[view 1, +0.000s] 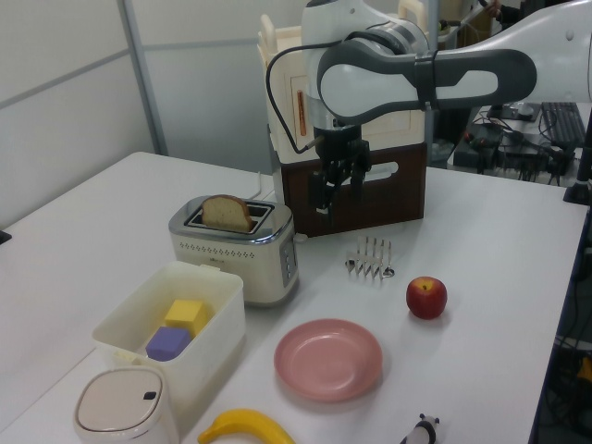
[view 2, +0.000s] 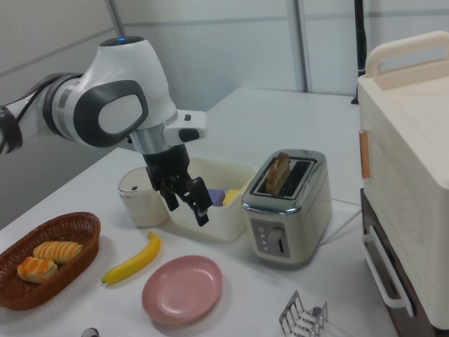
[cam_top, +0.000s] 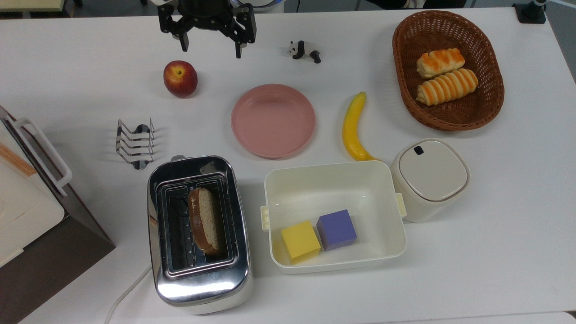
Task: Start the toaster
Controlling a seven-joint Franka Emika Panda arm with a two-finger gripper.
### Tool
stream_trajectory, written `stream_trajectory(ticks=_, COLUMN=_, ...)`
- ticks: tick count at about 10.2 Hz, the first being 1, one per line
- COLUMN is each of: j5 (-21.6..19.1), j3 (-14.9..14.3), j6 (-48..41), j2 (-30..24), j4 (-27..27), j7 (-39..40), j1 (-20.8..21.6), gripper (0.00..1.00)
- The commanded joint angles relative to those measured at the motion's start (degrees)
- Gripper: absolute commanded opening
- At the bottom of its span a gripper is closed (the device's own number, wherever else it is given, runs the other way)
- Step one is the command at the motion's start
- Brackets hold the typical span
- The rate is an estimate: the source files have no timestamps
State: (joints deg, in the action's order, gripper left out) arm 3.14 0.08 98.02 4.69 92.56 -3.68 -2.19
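Observation:
The toaster (cam_top: pixel 198 274) stands near the bottom edge of the top view, chrome on top and cream below, with a bread slice (cam_top: pixel 204 220) upright in one slot. Its lever (view 2: pixel 280 243) is on the end face that faces the camera in the right view. The toaster (view 1: pixel 242 252) also sits left of centre in the left view. My gripper (cam_top: pixel 210 47) hangs open and empty above the table at the top view's upper edge, beyond the apple and far from the toaster. It shows mid-air as the gripper (view 1: pixel 335 190) and the gripper (view 2: pixel 188 209).
An apple (cam_top: pixel 180 78), a wire toast rack (cam_top: pixel 135 143) and a pink plate (cam_top: pixel 272 120) lie between gripper and toaster. A white bin (cam_top: pixel 333 193) with two blocks, a canister (cam_top: pixel 429 177), a banana (cam_top: pixel 353 127), a bread basket (cam_top: pixel 450 118), a panda figure (cam_top: pixel 304 49) and a large box appliance (cam_top: pixel 27 202) also stand here.

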Motion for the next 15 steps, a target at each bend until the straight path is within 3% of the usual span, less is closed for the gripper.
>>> stream_trajectory(ticks=1, j5=-1.3, j3=0.4, j6=-0.6, j2=-1.6, j4=1.6, j7=1.4, j1=-0.3, gripper=1.0)
stream_trajectory(ticks=11, j5=-1.5, j3=0.3, j6=-0.6, j2=-1.3, j4=1.6, j7=2.9, j1=-0.2, gripper=0.97)
stream_trajectory(ticks=12, j5=-1.5, j3=0.3, j6=-0.5, j2=-1.2, j4=1.6, j7=3.0, j1=-0.2, gripper=0.91)
stream_trajectory(ticks=13, j5=-1.5, j3=0.3, j6=-0.4, j2=-1.0, j4=1.5, j7=3.8, j1=-0.2, gripper=0.74)
stream_trajectory(ticks=15, j5=-1.8, j3=-0.2, j6=-0.5, j2=-0.9, j4=1.5, j7=6.1, j1=-0.2, gripper=0.25)
